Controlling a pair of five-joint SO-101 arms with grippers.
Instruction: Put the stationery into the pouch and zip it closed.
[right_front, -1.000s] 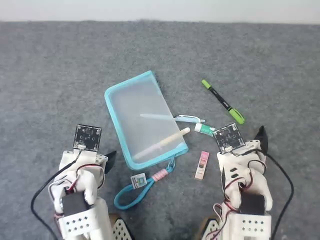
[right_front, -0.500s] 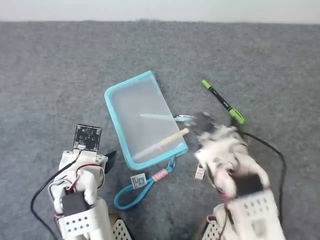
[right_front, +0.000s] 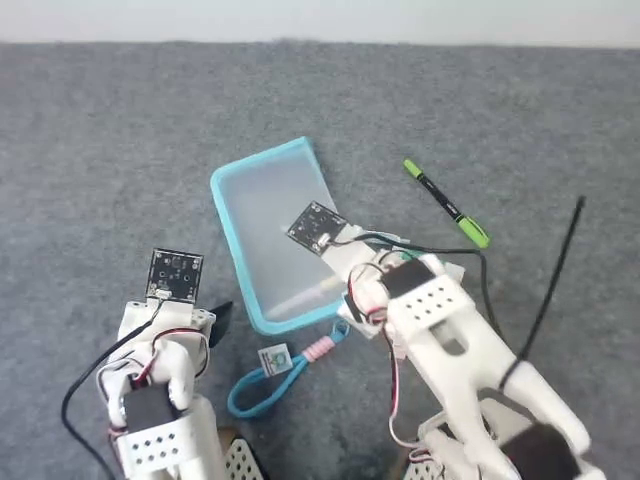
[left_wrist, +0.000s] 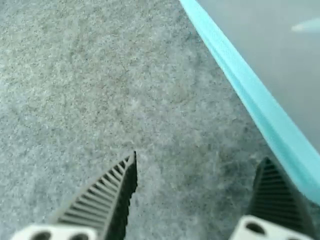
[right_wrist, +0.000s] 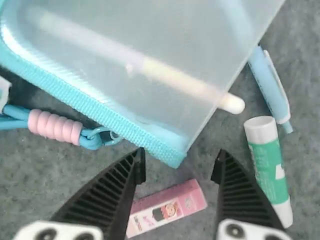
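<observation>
The translucent pouch (right_front: 262, 215) with a turquoise border (left_wrist: 250, 100) lies flat on the carpet. A cream pen (right_wrist: 150, 70) lies inside it, with its tip (right_wrist: 233, 104) sticking out of the pouch's edge. Beside that edge lie a blue pen (right_wrist: 270, 85), a green and white glue stick (right_wrist: 267, 155) and a pink eraser (right_wrist: 167, 207). My right gripper (right_wrist: 179, 155) hangs open over the pouch's near corner, above the eraser. The zipper pull (right_wrist: 102, 136) carries pink beads (right_wrist: 55, 126). My left gripper (left_wrist: 199, 160) stands open over bare carpet beside the pouch's other long edge.
A green marker (right_front: 447, 205) lies apart on the carpet to the right of the pouch. The blue strap loop (right_front: 262, 385) with its tag (right_front: 275, 357) trails toward the arms' bases. Grey carpet (right_front: 120, 140) covers the table.
My right arm has swung from its rest spot at the right, leftward and forward over the pouch's near corner. The left arm has not moved.
</observation>
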